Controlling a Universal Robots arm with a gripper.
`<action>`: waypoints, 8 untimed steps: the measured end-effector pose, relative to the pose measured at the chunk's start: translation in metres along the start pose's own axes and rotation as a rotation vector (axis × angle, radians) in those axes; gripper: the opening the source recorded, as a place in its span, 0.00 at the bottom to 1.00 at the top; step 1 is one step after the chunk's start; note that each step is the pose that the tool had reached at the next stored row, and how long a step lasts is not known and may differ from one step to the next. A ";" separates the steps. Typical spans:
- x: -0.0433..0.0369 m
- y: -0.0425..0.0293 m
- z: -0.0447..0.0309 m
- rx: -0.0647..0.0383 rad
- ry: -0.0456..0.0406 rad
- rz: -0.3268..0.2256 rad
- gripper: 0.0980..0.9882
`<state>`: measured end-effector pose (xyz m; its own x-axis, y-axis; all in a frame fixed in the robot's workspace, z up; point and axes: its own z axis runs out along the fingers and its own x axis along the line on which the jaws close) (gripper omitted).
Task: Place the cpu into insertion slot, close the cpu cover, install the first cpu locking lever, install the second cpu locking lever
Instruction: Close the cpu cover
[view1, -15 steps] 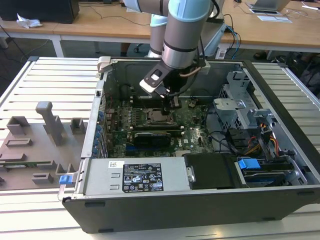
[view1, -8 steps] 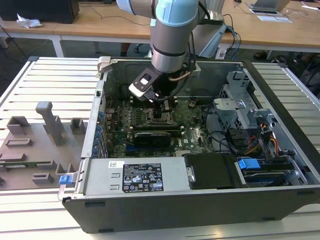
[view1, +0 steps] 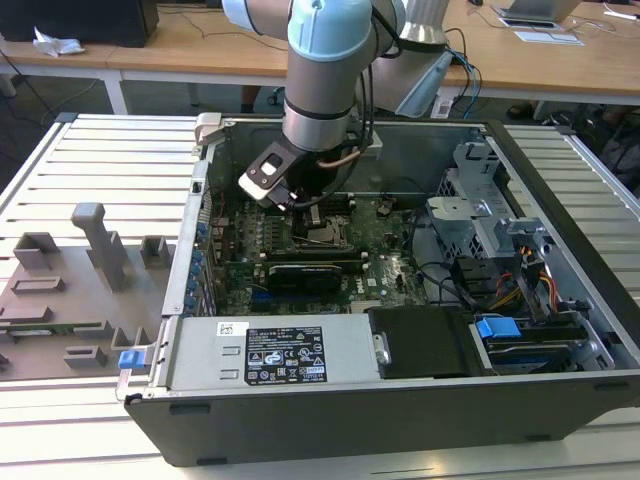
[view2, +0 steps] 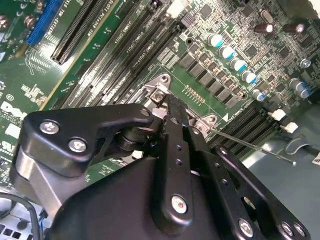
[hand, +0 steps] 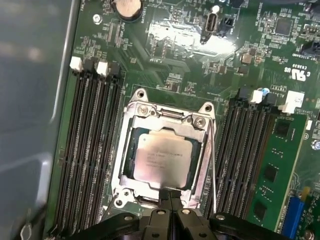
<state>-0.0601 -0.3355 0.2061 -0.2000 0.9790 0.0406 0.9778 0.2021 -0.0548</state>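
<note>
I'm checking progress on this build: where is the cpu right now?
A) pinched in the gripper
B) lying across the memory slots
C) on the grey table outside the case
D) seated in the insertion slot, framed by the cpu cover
D: in the first wrist view the cpu sits in the insertion slot with the cpu cover lying around it, while the gripper, fingers together, is at the cover's edge.

In the exterior view the light is even and fairly bright, warm on the wooden table (view1: 180, 45) behind, while the inside of the computer case (view1: 400, 400) lies dimmer and the arm (view1: 325, 70) shades the motherboard (view1: 385, 270) under it. In the first wrist view a white glare patch sits on the motherboard, the cpu (hand: 162, 157) top gleams softly, and the grey case wall (hand: 30, 100) is blurred. In the second wrist view the black pincer (view2: 166, 104) looms dark, its screws catching small highlights.
</note>
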 end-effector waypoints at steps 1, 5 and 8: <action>0.0014 0.0003 0.0001 0.000 -0.0001 -0.004 0.01; 0.0057 0.0012 0.0002 0.000 0.0002 -0.017 0.01; 0.0104 0.0029 0.0003 0.001 0.0001 -0.027 0.01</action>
<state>-0.0594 -0.3247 0.2060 -0.2264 0.9731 0.0422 0.9720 0.2285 -0.0544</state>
